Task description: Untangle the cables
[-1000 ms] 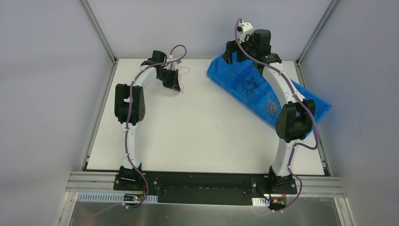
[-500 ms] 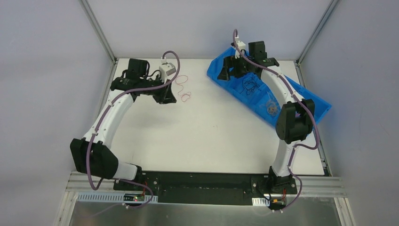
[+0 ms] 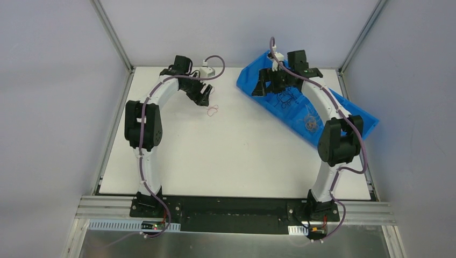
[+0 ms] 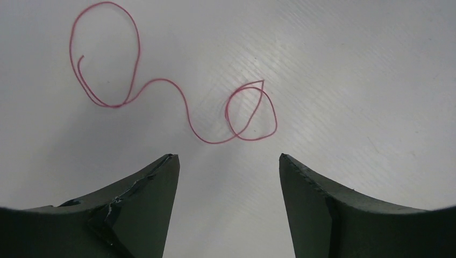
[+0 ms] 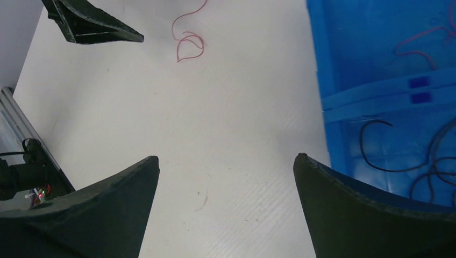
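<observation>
Left end effector (image 4: 228, 161) spread wide, empty, above a looping red cable (image 4: 159, 80) on the counter (image 4: 349, 80); right end effector (image 5: 226, 158) wide beside a blue bin (image 5: 376, 54).

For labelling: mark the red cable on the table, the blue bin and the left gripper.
red cable (image 4: 188, 115): left wrist view, mid-strand between its loops.
blue bin (image 5: 355, 43): right wrist view, bare floor.
left gripper (image 4: 227, 156): left wrist view, between fingertips.

A hair-thin red strand (image 4: 188, 114) is lying loose on the white table (image 3: 242, 156), curling into one large loop and a smaller teardrop loop joined by a wavy run. Inside the blue bin (image 3: 355, 115), dark brown wires (image 3: 285, 98) are sitting tangled, a yellowish ball (image 3: 311, 122) is resting in the neighbouring compartment, and a pink strand (image 5: 419, 37) is lying across a divider from the dark wires.
</observation>
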`<action>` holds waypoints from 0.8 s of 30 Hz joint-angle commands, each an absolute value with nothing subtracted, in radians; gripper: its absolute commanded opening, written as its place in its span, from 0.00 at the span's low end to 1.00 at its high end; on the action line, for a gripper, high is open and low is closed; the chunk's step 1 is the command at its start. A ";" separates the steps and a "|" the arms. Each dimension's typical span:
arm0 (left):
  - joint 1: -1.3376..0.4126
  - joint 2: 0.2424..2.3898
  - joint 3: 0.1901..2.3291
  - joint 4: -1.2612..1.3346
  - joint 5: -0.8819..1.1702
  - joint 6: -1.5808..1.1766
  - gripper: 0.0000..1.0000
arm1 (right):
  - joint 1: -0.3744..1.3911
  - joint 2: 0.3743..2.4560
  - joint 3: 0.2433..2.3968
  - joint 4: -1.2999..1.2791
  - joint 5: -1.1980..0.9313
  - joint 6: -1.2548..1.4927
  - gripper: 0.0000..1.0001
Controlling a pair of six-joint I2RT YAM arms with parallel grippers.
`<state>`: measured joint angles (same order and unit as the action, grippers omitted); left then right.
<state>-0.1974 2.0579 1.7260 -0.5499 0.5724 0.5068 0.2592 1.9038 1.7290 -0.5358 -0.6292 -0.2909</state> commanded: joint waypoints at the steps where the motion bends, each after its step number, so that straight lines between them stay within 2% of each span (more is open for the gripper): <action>1: -0.221 2.150 1.866 -0.615 0.639 0.677 0.69 | 0.183 1.809 1.718 -0.536 -0.602 -0.273 0.99; 8: -0.262 2.241 1.911 -0.627 0.664 0.710 0.69 | 0.117 1.779 1.707 -0.535 -0.570 -0.281 0.99; 10: -0.275 2.268 1.925 -0.628 0.620 0.717 0.66 | 0.110 1.779 1.707 -0.535 -0.568 -0.284 0.99; 12: -0.296 2.292 1.938 -0.631 0.532 0.730 0.52 | 0.108 1.780 1.709 -0.534 -0.570 -0.283 0.99; 16: -0.351 2.227 1.857 -0.664 0.512 0.755 0.03 | 0.109 1.797 1.720 -0.525 -0.610 -0.270 0.98; 17: -0.370 2.183 1.802 -0.668 0.523 0.770 0.00 | 0.109 1.804 1.720 -0.517 -0.619 -0.262 0.97; 21: -0.464 1.933 1.564 -0.676 0.557 0.769 0.00 | 0.113 1.828 1.703 -0.478 -0.655 -0.209 0.94; 24: -0.526 1.784 1.434 -0.679 0.613 0.658 0.00 | 0.130 1.852 1.684 -0.472 -0.687 -0.175 0.92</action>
